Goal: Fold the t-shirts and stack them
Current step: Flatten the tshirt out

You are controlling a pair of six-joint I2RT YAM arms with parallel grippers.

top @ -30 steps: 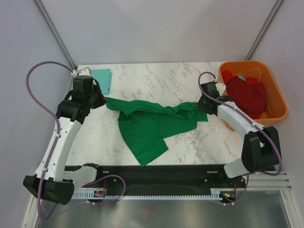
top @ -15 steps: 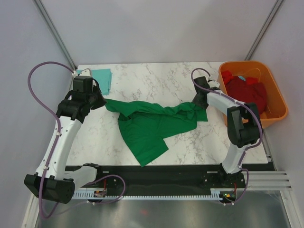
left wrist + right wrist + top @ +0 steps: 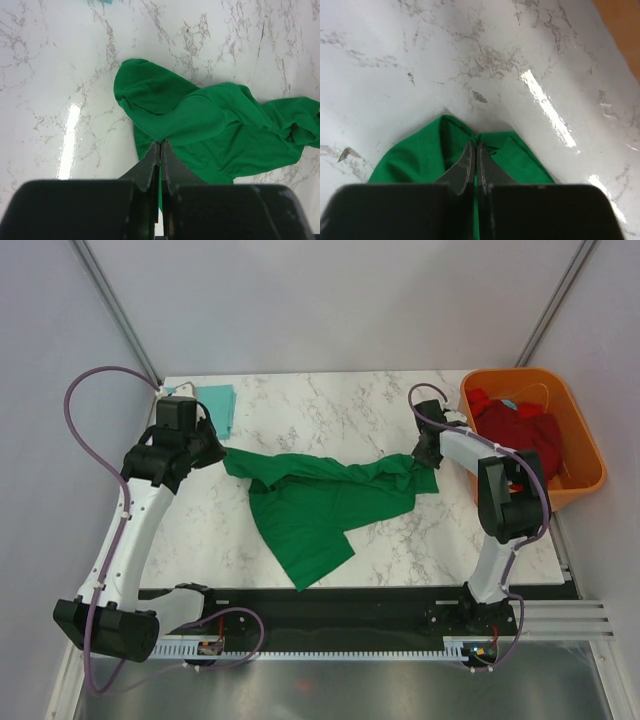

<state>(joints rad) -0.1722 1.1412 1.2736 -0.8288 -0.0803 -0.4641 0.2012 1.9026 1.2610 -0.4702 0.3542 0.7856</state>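
The dark green t-shirt (image 3: 320, 502) lies rumpled on the marble surface (image 3: 330, 410). The left gripper (image 3: 160, 150) has its jaws pinched closed on the shirt's left end, and the right gripper (image 3: 474, 150) on its right edge. A pale teal t-shirt (image 3: 215, 405) lies far left; dark red t-shirts (image 3: 520, 438) fill the orange tub (image 3: 520, 374) far right.

A plain, deep green soft cotton t-shirt (image 3: 320, 505) is shown in a single colour throughout. The flat tabletop (image 3: 330, 410) is patterned as white marble, veined in grey. A folded cotton shirt (image 3: 215, 403) is coloured pale teal. Crumpled dark red cotton shirts (image 3: 520, 438) are seen inside a bright orange rectangular plastic tub (image 3: 583, 440). The jointed left arm (image 3: 125, 540) is finished in white and black.
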